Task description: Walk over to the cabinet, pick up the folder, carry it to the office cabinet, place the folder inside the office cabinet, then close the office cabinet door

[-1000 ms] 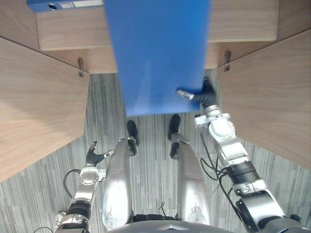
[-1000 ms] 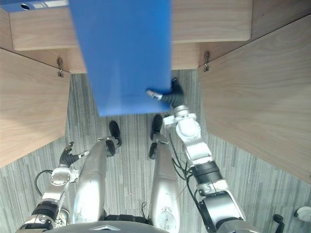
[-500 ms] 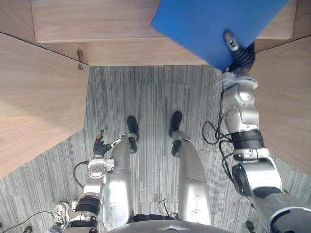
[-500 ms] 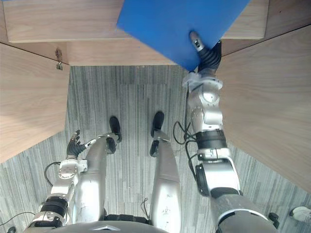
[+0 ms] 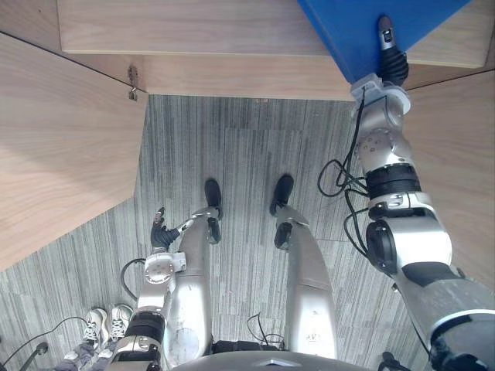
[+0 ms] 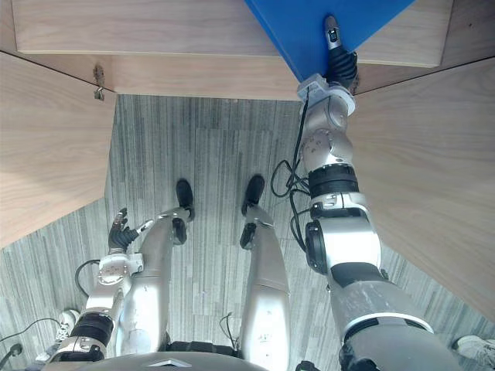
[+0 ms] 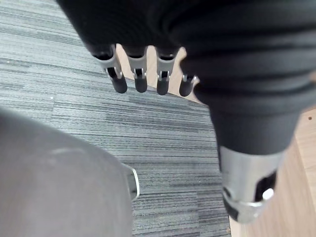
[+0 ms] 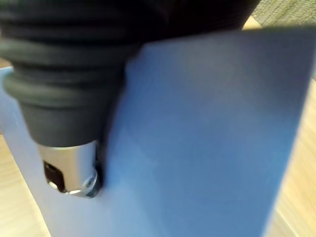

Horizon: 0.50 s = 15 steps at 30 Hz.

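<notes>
The blue folder (image 5: 363, 27) is held up at the top right, over the front edge of the wooden cabinet shelf (image 5: 193, 31). My right hand (image 5: 392, 63) is shut on its lower corner, the thumb lying on the folder's face and the fingers hidden behind it. The right wrist view shows the thumb (image 8: 69, 168) pressed flat on the blue cover (image 8: 207, 138). My left hand (image 5: 160, 232) hangs low by my side, open and holding nothing, its fingers (image 7: 140, 81) relaxed above the grey carpet.
Two open wooden cabinet doors flank me, one at the left (image 5: 62, 154) and one at the right (image 5: 464, 154). A metal hinge (image 5: 133, 81) sits at the left door's top. A person's shoes (image 5: 104, 325) stand on the striped carpet at the lower left.
My right arm has stretched up and to the right, carrying the folder from the middle toward the shelf's right end. The view has shifted a little. The left hand stays put.
</notes>
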{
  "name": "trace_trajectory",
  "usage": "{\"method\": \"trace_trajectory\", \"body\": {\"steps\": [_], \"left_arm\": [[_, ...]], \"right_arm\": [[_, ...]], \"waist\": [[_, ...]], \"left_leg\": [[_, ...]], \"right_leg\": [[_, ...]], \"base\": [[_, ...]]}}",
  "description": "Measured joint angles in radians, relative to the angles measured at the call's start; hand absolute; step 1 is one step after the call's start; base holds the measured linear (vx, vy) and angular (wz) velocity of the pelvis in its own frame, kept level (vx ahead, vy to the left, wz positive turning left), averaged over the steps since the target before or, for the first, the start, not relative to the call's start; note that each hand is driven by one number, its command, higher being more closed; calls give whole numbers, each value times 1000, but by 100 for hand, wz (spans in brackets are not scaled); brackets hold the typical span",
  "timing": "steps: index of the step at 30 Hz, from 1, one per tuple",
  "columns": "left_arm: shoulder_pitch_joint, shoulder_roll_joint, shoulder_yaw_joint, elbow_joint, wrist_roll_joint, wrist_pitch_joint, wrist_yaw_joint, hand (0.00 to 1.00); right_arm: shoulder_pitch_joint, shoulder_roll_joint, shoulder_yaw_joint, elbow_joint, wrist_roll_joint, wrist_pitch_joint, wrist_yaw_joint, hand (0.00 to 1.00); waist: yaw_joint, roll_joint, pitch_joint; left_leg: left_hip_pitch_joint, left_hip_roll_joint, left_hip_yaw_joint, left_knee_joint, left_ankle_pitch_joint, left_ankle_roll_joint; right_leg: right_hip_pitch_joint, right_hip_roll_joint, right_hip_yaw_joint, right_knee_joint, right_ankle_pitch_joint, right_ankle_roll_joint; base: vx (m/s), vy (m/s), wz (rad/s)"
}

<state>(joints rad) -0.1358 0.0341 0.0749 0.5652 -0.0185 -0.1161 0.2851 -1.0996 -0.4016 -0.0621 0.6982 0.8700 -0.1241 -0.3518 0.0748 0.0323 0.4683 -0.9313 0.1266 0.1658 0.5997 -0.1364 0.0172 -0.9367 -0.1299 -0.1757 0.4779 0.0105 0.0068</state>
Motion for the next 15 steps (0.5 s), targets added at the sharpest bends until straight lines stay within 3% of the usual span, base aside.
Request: {"method": "trace_trajectory", "body": {"steps": [5, 6, 15], "left_arm": [[-19, -3, 0, 14, -18, 6, 21, 0], [-27, -8, 0, 19, -19, 9, 29, 0], [-43, -19, 0, 34, -25, 10, 60, 0]], "right_arm": [[-53, 1, -1, 38, 51, -1, -25, 100], [-58, 2, -1, 38, 70, -6, -36, 0], [-84, 48, -40, 34, 125, -53, -74, 0]], "waist": [[-2, 1, -1], [-2, 5, -3], [-10, 5, -3]], "left_leg": [[-7, -2, -4, -11, 11, -2], [-11, -3, -6, -13, 15, -2], [-11, -9, -16, -52, 47, -10]], "right_leg": [[-5, 0, -6, -8, 7, -3], [-6, -1, -10, -9, 8, -5], [-9, -5, -27, -20, 16, -14]], "base": [[8, -4, 2], [23, -12, 8], [22, -16, 7]]}}
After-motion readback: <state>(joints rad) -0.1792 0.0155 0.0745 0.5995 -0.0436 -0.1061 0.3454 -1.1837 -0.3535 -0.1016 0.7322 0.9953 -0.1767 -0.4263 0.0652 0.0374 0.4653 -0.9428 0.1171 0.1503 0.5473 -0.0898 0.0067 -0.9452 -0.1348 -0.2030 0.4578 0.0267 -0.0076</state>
